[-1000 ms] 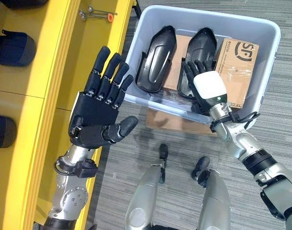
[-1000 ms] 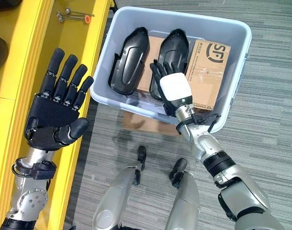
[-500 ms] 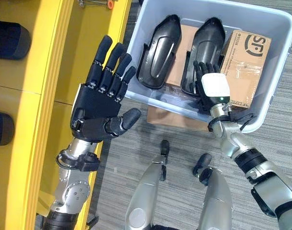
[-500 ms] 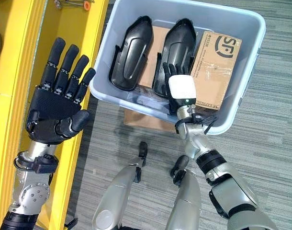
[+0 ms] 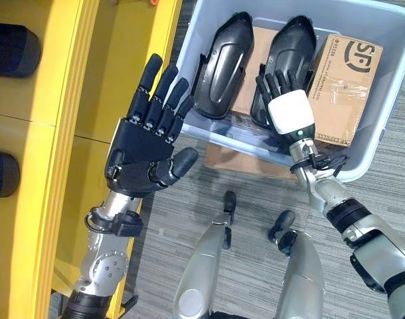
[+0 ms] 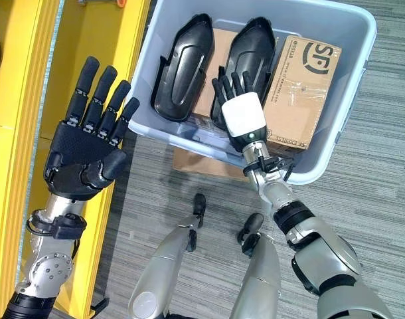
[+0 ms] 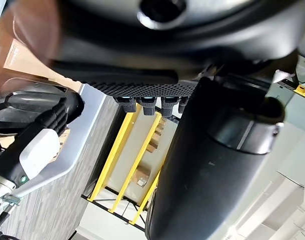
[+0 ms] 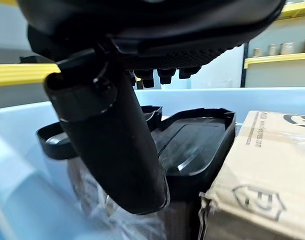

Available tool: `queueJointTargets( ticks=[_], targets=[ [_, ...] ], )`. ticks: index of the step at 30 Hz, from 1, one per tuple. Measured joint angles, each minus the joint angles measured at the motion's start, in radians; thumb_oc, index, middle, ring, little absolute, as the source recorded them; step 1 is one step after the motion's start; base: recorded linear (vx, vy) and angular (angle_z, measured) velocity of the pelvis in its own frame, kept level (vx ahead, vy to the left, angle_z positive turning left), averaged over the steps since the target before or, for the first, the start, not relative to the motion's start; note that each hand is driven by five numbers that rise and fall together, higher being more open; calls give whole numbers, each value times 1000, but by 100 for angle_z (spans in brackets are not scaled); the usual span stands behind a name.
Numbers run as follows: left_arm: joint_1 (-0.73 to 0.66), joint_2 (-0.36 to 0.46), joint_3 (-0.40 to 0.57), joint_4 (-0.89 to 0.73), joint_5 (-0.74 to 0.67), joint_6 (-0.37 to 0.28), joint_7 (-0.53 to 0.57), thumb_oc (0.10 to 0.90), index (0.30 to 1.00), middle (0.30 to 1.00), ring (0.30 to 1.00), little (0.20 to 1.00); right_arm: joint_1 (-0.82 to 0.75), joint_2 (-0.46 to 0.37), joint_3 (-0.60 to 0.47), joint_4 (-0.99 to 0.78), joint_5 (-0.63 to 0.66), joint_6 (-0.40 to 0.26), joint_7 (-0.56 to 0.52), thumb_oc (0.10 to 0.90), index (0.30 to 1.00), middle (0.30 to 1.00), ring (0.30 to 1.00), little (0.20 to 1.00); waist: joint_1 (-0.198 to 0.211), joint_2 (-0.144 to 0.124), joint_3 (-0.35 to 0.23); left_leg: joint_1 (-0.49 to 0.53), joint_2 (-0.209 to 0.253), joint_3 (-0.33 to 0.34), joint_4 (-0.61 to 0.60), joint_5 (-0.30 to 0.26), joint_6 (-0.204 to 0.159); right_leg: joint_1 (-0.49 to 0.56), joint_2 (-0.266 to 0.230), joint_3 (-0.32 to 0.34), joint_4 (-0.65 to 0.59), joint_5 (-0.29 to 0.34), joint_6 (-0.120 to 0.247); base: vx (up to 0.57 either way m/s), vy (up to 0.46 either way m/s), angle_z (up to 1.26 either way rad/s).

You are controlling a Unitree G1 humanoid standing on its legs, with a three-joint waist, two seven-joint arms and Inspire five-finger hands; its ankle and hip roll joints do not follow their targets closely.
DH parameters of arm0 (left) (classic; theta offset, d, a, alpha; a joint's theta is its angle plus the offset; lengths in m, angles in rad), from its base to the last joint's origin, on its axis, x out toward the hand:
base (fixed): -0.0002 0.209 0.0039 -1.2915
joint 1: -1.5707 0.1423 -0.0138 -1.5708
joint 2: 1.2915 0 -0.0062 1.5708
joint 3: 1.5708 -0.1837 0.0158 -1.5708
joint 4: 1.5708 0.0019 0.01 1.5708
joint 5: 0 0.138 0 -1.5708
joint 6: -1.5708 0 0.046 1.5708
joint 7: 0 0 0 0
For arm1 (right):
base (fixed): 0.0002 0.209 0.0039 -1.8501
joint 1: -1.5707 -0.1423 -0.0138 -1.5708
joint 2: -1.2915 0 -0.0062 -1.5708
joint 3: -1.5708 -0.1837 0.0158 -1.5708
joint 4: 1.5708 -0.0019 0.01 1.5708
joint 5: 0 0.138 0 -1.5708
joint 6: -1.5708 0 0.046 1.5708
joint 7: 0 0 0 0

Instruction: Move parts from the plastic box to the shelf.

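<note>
Since the earlier frame, right hand, fingers straight and spread, has sunk a little over the black part beneath it in the plastic box, nothing grasped yet.

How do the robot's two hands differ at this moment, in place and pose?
The left hand is raised palm-up over the yellow shelf's edge, outside the plastic box. The right hand reaches into that box, its white-covered back showing, fingers over the right-hand black part. The left is away from any part. Both are open, fingers straight, holding nothing.
</note>
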Motion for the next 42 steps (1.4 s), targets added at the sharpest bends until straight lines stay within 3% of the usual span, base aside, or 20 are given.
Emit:
queueJointTargets(
  ticks=[4, 8, 14, 17, 20, 26, 32, 42],
  targets=[
    [-11, -5, -10, 2, 2, 1, 4, 900, 1000, 1000, 1000, 1000, -11, 4, 24, 38, -21, 27, 0, 900, 1000, 1000, 1000, 1000, 0, 0, 0, -7, 0, -8, 8, -1, -2, -2, 0, -5, 5, -5, -1, 5, -61, 4],
    [-142, -56, -118, 68, 56, -23, 64, 900, 1000, 1000, 1000, 1000, -108, -1, 129, 84, -19, 60, 31, 900, 1000, 1000, 1000, 1000, -2, 0, 0, -47, 7, -12, 43, -10, -11, -30, 2, -7, 19, -5, -3, 6, -63, 0],
    [-289, -90, -302, 233, 199, -69, 213, 900, 1000, 1000, 1000, 1000, -163, 67, 175, 141, 154, 79, 40, 900, 1000, 1000, 1000, 1000, -27, -2, 1, -84, 26, -11, 88, -25, -7, -46, 18, -9, 18, 0, -8, 3, -7, -5],
    [-316, -124, -315, 268, 240, -88, 275, 900, 1000, 1000, 1000, 1000, -168, 94, 170, 162, 206, 86, 40, 900, 1000, 1000, 1000, 1000, -48, -6, 2, -92, 30, -8, 96, -30, -6, -50, 24, -6, 14, 4, -5, 4, 6, -7],
    [-370, -126, -319, 289, 279, -102, 338, 900, 1000, 1000, 1000, 1000, -190, 133, 161, 167, 214, 86, 41, 900, 1000, 1000, 1000, 1000, -71, -27, 3, -117, 39, -7, 114, -37, -6, -69, 34, -5, 19, 9, -11, 10, 24, -7],
    [-454, -180, -352, 338, 326, -125, 436, 900, 1000, 1000, 1000, 1000, -207, 177, 150, 188, 241, 97, 58, 900, 1000, 1000, 1000, 1000, -103, -31, 3, -134, 40, -5, 132, -44, 0, -78, 34, -3, 18, 14, -6, 5, 10, -1],
    [-489, -196, -357, 376, 328, -136, 471, 900, 1000, 1000, 1000, 1000, -231, 221, 134, 199, 251, 100, 85, 900, 1000, 1000, 1000, 1000, -116, -72, 4, -159, 48, 5, 145, -46, -1, -106, 40, 6, 22, 19, -9, 6, 11, -5],
    [-493, -196, -360, 402, 336, -157, 497, 900, 1000, 1000, 1000, 1000, -255, 223, 210, 234, 65, 109, 107, 900, 1000, 1000, 1000, 1000, -116, -73, 4, -168, 51, 5, 163, -52, 2, -106, 41, 7, 23, 24, -6, 0, 0, 0]
  ],
)
